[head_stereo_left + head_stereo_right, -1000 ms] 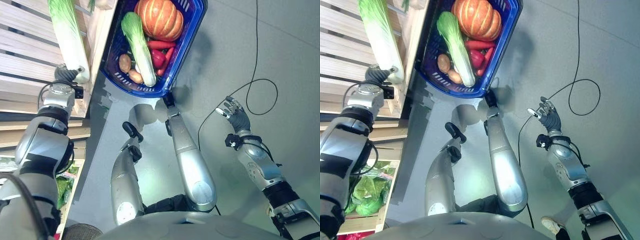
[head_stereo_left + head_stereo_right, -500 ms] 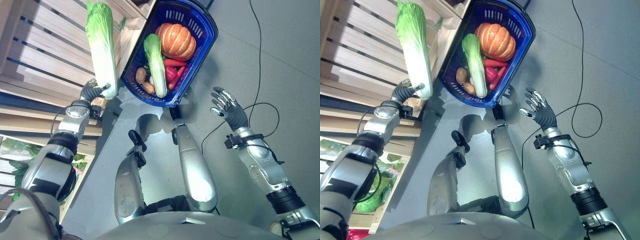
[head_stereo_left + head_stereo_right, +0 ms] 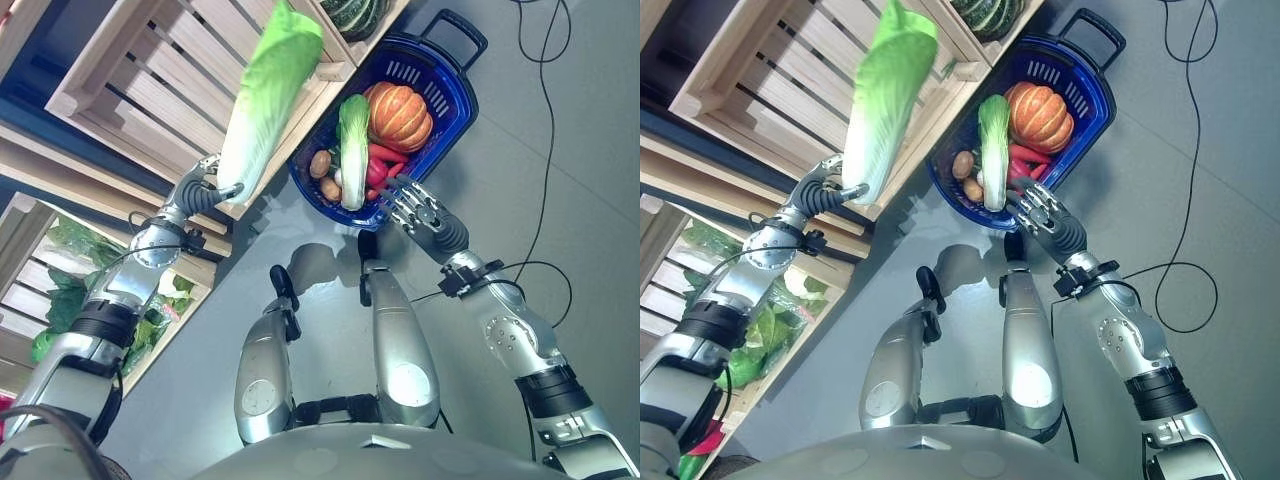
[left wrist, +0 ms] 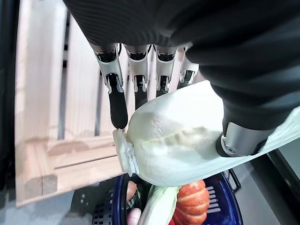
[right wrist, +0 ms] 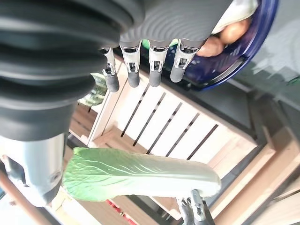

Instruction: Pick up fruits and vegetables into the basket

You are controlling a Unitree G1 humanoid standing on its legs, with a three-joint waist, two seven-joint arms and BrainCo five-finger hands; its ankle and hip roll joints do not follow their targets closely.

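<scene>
1. The left hand gripped a cabbage by its white base, leaves pointing up and away, beside the basket.
2. The right hand, fingers spread, hovered at the basket's near rim.
3. It should swing over, lower, then release.

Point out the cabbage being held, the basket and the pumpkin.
Napa cabbage point(image 3: 262, 95): left eye view, mid leaf, in the left hand point(image 3: 200, 190).
Blue basket point(image 3: 455, 85): left eye view, rim.
Pumpkin point(image 3: 400, 115): left eye view, ribbed top.

The dark green squash is cut off by the frame edge.
</scene>
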